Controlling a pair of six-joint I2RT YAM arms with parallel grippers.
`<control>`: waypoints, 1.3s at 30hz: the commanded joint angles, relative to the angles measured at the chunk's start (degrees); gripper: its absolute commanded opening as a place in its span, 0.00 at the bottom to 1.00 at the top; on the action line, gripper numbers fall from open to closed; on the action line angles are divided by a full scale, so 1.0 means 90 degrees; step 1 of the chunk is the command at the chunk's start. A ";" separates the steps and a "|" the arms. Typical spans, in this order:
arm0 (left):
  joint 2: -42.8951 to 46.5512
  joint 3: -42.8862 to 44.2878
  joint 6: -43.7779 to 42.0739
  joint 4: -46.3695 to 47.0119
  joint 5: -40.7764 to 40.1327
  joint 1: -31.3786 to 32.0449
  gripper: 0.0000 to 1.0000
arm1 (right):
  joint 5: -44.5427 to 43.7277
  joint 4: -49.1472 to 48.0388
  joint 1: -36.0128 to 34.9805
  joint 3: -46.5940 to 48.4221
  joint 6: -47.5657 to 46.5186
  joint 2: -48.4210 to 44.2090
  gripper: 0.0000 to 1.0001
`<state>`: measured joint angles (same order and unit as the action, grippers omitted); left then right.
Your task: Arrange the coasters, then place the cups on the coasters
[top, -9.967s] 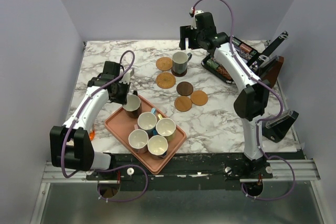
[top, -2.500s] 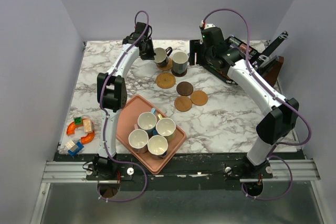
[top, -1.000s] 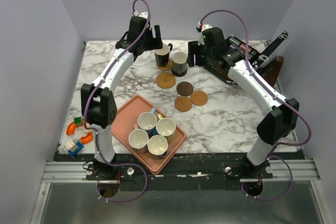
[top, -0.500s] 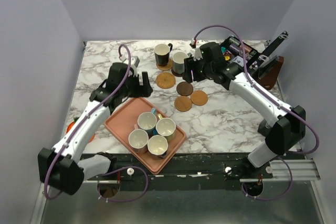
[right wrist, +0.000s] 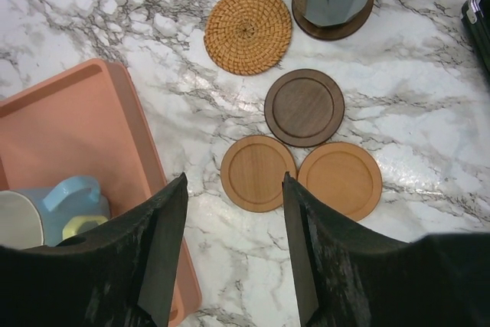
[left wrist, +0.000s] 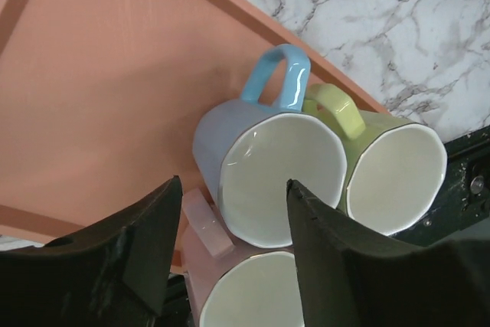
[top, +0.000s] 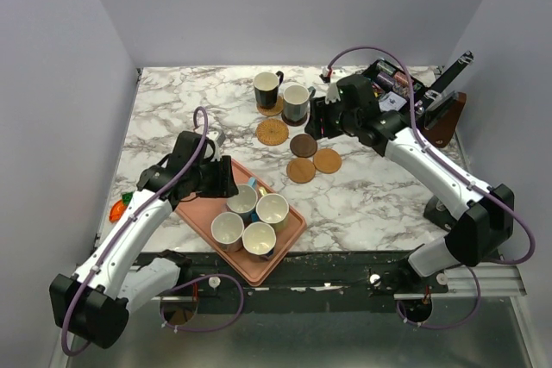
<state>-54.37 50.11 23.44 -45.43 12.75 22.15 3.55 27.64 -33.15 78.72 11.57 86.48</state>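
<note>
Only wrist views show left fingers [left wrist: 130, 258] and right fingers [right wrist: 153, 258] partly spread, gripping nothing.

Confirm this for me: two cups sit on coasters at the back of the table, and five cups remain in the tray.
Not quite. Four cups remain in the tray, not five; the top external view shows it. The rest holds: two sit on coasters at the back of the table.

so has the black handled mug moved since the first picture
Yes. The black mug left the far corner of the salmon-pink tray and now stands farther back on a tan woven coaster, left of the grey-green mug.
</note>
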 commanded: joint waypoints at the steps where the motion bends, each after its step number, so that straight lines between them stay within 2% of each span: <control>1: -0.0258 -0.0040 0.0071 -0.0304 0.0087 0.0009 0.56 | 0.0055 -0.0249 0.0011 -0.0260 0.0159 -0.0370 0.59; 12: -0.0609 -0.0138 0.0217 -0.0353 -0.0147 0.0058 0.43 | 0.0006 -0.0297 0.0011 -0.0397 0.0208 -0.0487 0.55; 16: -0.0638 -0.0167 0.0218 -0.0314 -0.0099 0.0068 0.40 | -0.0072 -0.0307 0.0011 -0.0397 0.0218 -0.0497 0.49; 23: -0.0844 -0.0187 0.0208 -0.0255 0.0009 0.0078 0.25 | -0.0872 -0.0678 0.0011 -0.0660 0.0413 -0.0849 0.46; 28: -0.0766 -0.0128 0.0198 -0.0197 0.0048 0.0078 0.10 | -0.0961 -0.0678 0.0011 -0.0680 0.0423 -0.0849 0.46; 30: -0.0736 -0.0070 0.0169 -0.0196 0.0048 0.0078 0.01 | -0.0961 -0.0678 0.0011 -0.0690 0.0462 -0.0839 0.46; 39: -0.0726 0.0788 -0.0231 -0.0626 -0.0479 0.0078 0.00 | -0.1088 -0.0708 0.0011 -0.0602 0.0423 -0.0810 0.46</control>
<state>-61.71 51.00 23.03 -50.06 9.52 22.61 -3.88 22.68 -33.15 73.10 15.16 79.72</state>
